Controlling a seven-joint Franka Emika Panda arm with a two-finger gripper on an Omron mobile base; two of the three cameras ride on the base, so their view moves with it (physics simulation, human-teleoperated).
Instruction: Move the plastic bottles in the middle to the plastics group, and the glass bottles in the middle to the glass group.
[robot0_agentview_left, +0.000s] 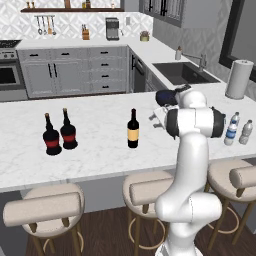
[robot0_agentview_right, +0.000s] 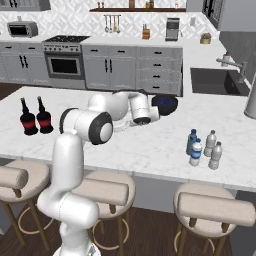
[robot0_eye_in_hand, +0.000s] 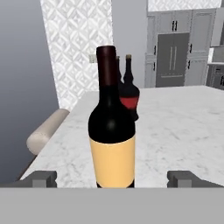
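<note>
On the white marble table (robot0_agentview_left: 95, 150), your slim dark wine bottle with the yellow-tan label (robot0_agentview_left: 132, 129) stands upright mid-table. Your claw (robot0_eye_in_hand: 112, 179) is spread wide on either side of it, gripping nothing. Two round red-labelled dark bottles (robot0_agentview_left: 59, 133) stand close together, beyond it.

We see the wine bottle (robot0_eye_in_hand: 112, 127) in dark glossy glass with a matt yellow-tan paper label; beneath it the bench (robot0_eye_in_hand: 183, 131) looks like smooth, pale veined marble, and beside that sit cushioned stools (robot0_agentview_left: 44, 209) on wooden legs.
</note>
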